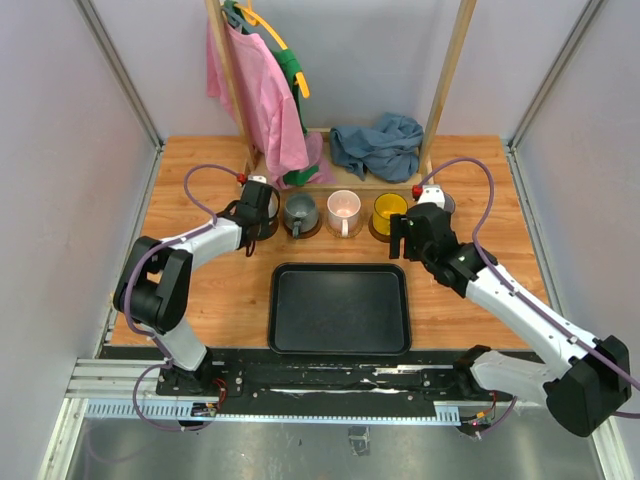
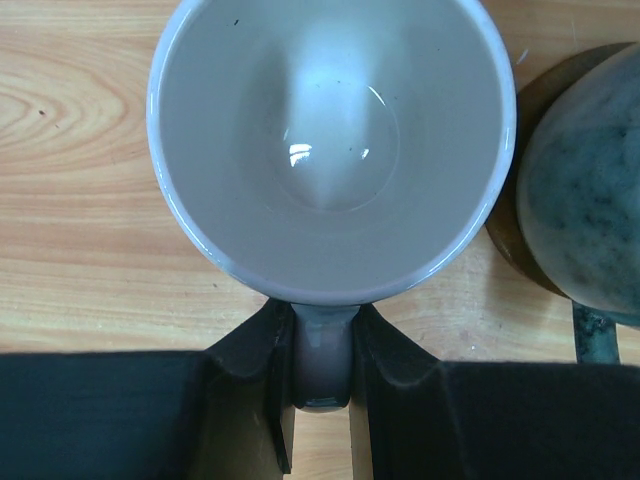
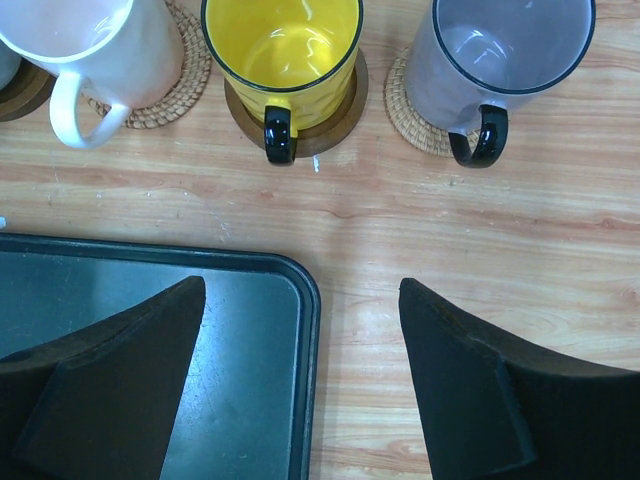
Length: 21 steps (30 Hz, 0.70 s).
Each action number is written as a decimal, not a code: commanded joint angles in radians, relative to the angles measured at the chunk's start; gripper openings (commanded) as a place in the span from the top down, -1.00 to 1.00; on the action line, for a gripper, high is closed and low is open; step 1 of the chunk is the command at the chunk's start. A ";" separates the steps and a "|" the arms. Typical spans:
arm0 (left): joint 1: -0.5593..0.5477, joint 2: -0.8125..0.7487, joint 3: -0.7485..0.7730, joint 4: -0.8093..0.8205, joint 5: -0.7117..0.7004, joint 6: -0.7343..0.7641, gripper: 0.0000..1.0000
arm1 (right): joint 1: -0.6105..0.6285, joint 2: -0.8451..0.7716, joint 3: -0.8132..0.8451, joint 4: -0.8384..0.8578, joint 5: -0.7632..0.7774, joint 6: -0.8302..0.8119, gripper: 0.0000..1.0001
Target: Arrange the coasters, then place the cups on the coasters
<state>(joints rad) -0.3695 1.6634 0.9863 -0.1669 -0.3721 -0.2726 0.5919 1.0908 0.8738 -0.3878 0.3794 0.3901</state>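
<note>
1. Pinching the handle of a pale cup (image 2: 330, 140), the left gripper (image 2: 322, 335) has its jaws narrow, one finger on each side. In the left wrist view the handle points to 6 o'clock.
2. The pale cup stands upright at the 9 o'clock end of the cup row, at 11 o'clock of the tray (image 1: 340, 310). Whether a coaster lies under it: cannot tell.
3. The grey cup (image 2: 590, 190) sits just beside it at 3 o'clock, on a brown coaster (image 2: 512, 215).
4. Right wrist view, from 9 to 3 o'clock:
   - white cup (image 3: 100, 40) on a woven coaster (image 3: 190, 70)
   - yellow cup (image 3: 280, 45) on a dark coaster (image 3: 340, 110)
   - lavender cup (image 3: 510, 50) on a second woven coaster (image 3: 405, 110)
5. The yellow and lavender handles point to 6 o'clock, the white one nearer 7.
6. The whole row runs along the table (image 1: 200, 300) at 12 o'clock of the tray, cups upright and apart from each other.
7. The right gripper (image 3: 300, 300) has its jaws spread wide and holds nothing. It hangs over the tray's 1 o'clock corner, at 6 o'clock of the yellow cup and touching no cup.
</note>
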 commanded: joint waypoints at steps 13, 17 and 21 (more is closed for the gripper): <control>0.011 -0.088 -0.026 0.076 -0.006 0.018 0.99 | -0.021 0.026 0.024 0.010 -0.046 0.023 -0.59; 0.011 -0.088 -0.027 0.071 -0.008 0.016 0.99 | -0.021 0.027 0.023 0.009 -0.050 0.025 -0.59; 0.011 -0.081 -0.033 0.075 -0.014 0.018 0.99 | -0.021 0.027 0.018 0.009 -0.055 0.027 -0.59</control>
<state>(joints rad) -0.3676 1.6257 0.9489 -0.1669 -0.3618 -0.2661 0.5831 1.1141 0.8738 -0.3870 0.3382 0.3988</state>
